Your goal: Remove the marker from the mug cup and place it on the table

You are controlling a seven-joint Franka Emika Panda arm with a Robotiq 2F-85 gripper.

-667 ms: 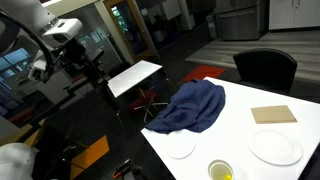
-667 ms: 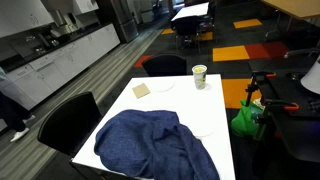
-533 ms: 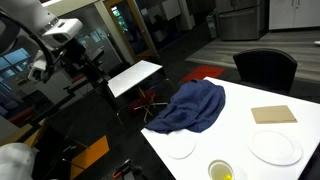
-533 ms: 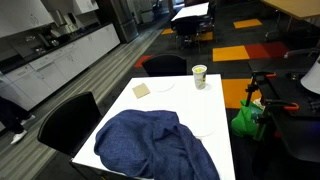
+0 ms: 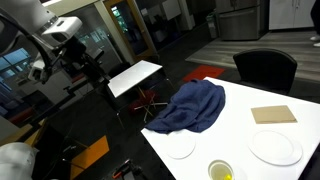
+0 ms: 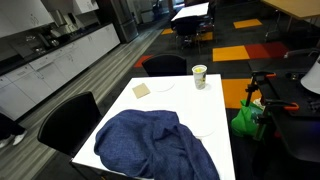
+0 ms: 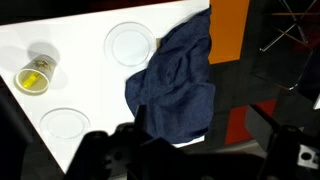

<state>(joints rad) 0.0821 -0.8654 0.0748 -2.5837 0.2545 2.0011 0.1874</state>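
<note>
Claw: the claw (image 7: 190, 152) hangs high above the surface (image 7: 90, 85), well apart from everything on it. Its dark fingers show spread at the bottom of the wrist view, with nothing between them.
Marker: the marker (image 7: 38, 72) is short, thin and yellow, and sits inside the mug cup (image 7: 36, 76). How far it stands above the rim is too small to tell.
Mug cup: small, round, white and upright, apart from the saucer (image 7: 65, 122) and the plate (image 7: 131, 43). In an exterior view the mug cup (image 6: 200, 76) stands near a corner of the surface.
Risk, tipping: the cup looks light and sits close to the edge, so a finger catching its rim on the way down would likely knock it over or off.
Risk, slipping: a thin, smooth pen gives little to grip, and an off-centre pinch could let it twist or drop back.
Risk, rolling: laid down, a round pen may roll towards the edge unless it is set well inboard, clear of the blue cloth (image 7: 180, 85).
</note>
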